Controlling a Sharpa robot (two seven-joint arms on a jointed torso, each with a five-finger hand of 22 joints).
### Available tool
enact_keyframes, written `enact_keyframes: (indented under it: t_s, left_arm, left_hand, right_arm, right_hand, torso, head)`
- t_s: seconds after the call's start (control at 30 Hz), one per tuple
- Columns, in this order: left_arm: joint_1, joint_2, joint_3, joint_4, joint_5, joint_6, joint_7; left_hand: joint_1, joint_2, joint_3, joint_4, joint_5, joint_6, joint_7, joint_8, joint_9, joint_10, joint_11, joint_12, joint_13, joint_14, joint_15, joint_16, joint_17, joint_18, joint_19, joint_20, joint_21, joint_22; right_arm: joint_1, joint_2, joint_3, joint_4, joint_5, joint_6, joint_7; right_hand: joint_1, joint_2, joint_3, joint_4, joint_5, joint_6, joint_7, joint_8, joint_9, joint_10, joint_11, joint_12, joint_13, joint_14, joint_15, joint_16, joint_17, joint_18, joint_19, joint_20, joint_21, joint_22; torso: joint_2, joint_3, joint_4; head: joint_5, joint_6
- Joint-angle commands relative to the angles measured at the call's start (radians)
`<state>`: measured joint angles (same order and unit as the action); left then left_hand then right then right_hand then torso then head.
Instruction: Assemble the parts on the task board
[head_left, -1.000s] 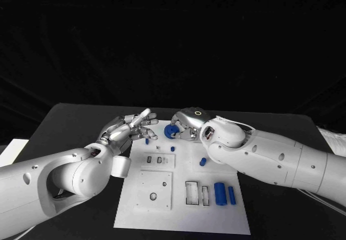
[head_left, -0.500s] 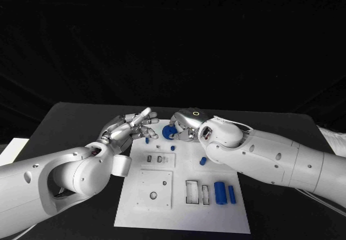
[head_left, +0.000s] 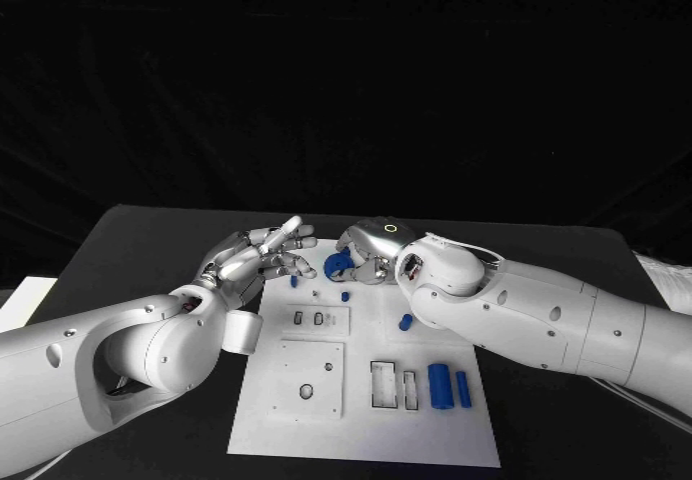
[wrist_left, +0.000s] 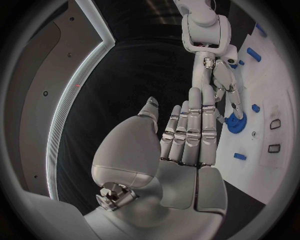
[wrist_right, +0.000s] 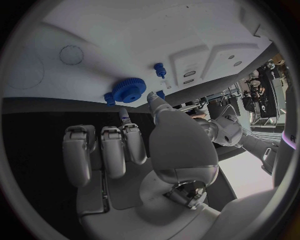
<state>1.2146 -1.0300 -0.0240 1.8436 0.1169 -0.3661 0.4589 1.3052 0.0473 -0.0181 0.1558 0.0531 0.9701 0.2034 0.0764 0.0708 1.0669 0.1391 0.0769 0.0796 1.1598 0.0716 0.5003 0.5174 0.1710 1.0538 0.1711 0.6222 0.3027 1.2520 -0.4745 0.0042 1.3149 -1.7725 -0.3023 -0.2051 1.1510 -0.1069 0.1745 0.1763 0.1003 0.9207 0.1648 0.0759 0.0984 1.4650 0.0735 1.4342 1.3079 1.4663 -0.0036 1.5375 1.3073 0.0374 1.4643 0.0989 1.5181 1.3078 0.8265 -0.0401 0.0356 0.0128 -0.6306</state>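
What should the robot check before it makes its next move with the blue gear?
1. Left hand free to help: ok, its fingers are spread and it holds nothing.
2. Right hand close to the blue gear: ok, it is right beside it.
3. Gear gripped: not ok, the right wrist view shows the fingertips just short of it.
4. Gear sitting on its peg: cannot tell.
5. Two blue bars out of the way: ok, they lie at the near end of the white board, away from both hands.
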Motion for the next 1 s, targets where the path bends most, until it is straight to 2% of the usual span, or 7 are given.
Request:
enact_keyframes:
  t_s: [0.03, 0.33, 0.5, 0.6, 0.7, 0.83, 1.0]
  left_arm:
    - [0.001, 0.001, 0.001, 0.003, 0.000, 0.022, 0.004]
    - [0.002, -0.001, 0.001, 0.004, 0.000, 0.020, 0.004]
    - [0.002, -0.001, 0.001, 0.004, 0.000, 0.020, 0.004]
    - [0.002, -0.002, 0.001, 0.004, 0.000, 0.019, 0.004]
    - [0.002, -0.002, 0.001, 0.004, 0.000, 0.019, 0.004]
    - [0.002, -0.001, 0.001, 0.004, 0.000, 0.018, 0.004]
    - [0.002, -0.001, 0.001, 0.004, 0.000, 0.018, 0.004]
  left_hand:
    - [0.004, 0.008, 0.000, -0.003, -0.004, -0.001, 0.004, -0.005, -0.001, -0.002, 0.006, -0.006, -0.001, -0.005, -0.001, -0.006, 0.001, 0.010, -0.004, 0.000, 0.006, 0.001]
    - [0.004, 0.008, 0.000, -0.003, -0.004, -0.001, 0.004, -0.005, -0.001, -0.002, 0.006, -0.006, -0.001, -0.005, -0.001, -0.006, 0.001, 0.010, -0.004, 0.000, 0.006, 0.001]
    - [0.004, 0.008, 0.000, -0.004, -0.004, -0.002, 0.005, -0.005, -0.001, -0.002, 0.006, -0.006, -0.001, -0.006, -0.001, -0.006, 0.001, 0.010, -0.005, 0.000, 0.006, 0.001]
    - [0.004, 0.008, 0.000, -0.004, -0.004, -0.002, 0.005, -0.005, -0.001, -0.002, 0.006, -0.006, -0.001, -0.006, -0.001, -0.006, 0.001, 0.010, -0.005, 0.000, 0.006, 0.001]
    - [0.004, 0.008, 0.000, -0.004, -0.004, -0.002, 0.005, -0.005, -0.001, -0.002, 0.006, -0.006, -0.001, -0.006, -0.001, -0.006, 0.001, 0.010, -0.005, 0.000, 0.006, 0.001]
    - [0.004, 0.008, 0.000, -0.004, -0.004, -0.002, 0.005, -0.005, -0.001, -0.002, 0.006, -0.006, -0.001, -0.006, -0.001, -0.006, 0.001, 0.010, -0.005, 0.000, 0.006, 0.001]
    - [0.004, 0.008, 0.000, -0.004, -0.004, -0.002, 0.005, -0.005, -0.001, -0.002, 0.006, -0.006, -0.001, -0.006, -0.001, -0.006, 0.001, 0.010, -0.005, 0.000, 0.006, 0.001]
  right_arm:
    - [0.000, -0.002, 0.000, 0.001, -0.007, 0.005, -0.008]
    - [0.000, -0.010, 0.000, 0.000, 0.023, 0.030, -0.004]
    - [0.000, -0.018, -0.001, 0.000, 0.045, 0.034, 0.004]
    - [0.000, -0.018, -0.001, -0.005, 0.062, 0.056, 0.010]
    - [0.000, -0.016, -0.001, -0.009, 0.071, 0.073, 0.012]
    - [0.000, -0.014, -0.002, -0.016, 0.077, 0.086, 0.013]
    - [0.000, -0.013, -0.003, -0.021, 0.082, 0.095, 0.014]
  right_hand:
    - [-0.013, 0.002, -0.003, 0.026, -0.001, -0.001, 0.000, -0.005, 0.002, 0.019, 0.005, -0.004, 0.149, 0.090, 0.005, 0.001, 0.198, -0.010, 0.043, 0.007, 0.002, 0.134]
    - [-0.043, 0.022, -0.008, 0.087, 0.040, 0.019, -0.004, -0.007, 0.008, 0.023, 0.002, 0.002, 0.156, 0.090, 0.003, 0.002, 0.200, -0.010, 0.044, 0.006, 0.003, 0.136]
    - [-0.043, 0.029, -0.006, 0.090, 0.047, 0.024, -0.005, -0.006, 0.009, 0.028, 0.001, 0.008, 0.161, 0.091, 0.003, 0.003, 0.201, -0.010, 0.045, 0.006, 0.003, 0.138]
    - [-0.047, 0.029, -0.009, 0.094, 0.048, 0.025, -0.005, -0.007, 0.009, 0.029, 0.001, 0.010, 0.163, 0.091, 0.002, 0.003, 0.202, -0.010, 0.045, 0.005, 0.004, 0.138]
    - [-0.055, 0.028, -0.016, 0.102, 0.053, 0.024, -0.005, -0.009, 0.009, 0.029, 0.001, 0.010, 0.163, 0.091, 0.002, 0.003, 0.202, -0.010, 0.045, 0.005, 0.004, 0.138]
    - [-0.063, 0.030, -0.028, 0.107, 0.085, 0.023, -0.005, -0.011, 0.009, 0.029, 0.001, 0.010, 0.164, 0.091, 0.002, 0.003, 0.202, -0.010, 0.045, 0.005, 0.004, 0.138]
    - [-0.063, 0.031, -0.029, 0.106, 0.087, 0.023, -0.005, -0.011, 0.009, 0.029, 0.001, 0.009, 0.163, 0.091, 0.002, 0.003, 0.203, -0.010, 0.045, 0.005, 0.004, 0.138]
  torso:
    - [0.000, 0.0003, 0.0001]
    - [0.000, 0.0002, 0.0000]
    - [0.000, 0.0014, 0.0006]
    - [0.000, 0.0007, -0.0014]
    - [0.000, 0.0004, -0.0003]
    - [0.000, 0.0006, 0.0014]
    - [0.000, -0.0001, 0.0012]
  head:
    - [-0.001, 0.001]
    - [-0.002, 0.002]
    - [-0.002, 0.001]
    - [0.000, 0.001]
    - [-0.001, 0.000]
    - [-0.001, -0.002]
    - [-0.001, -0.004]
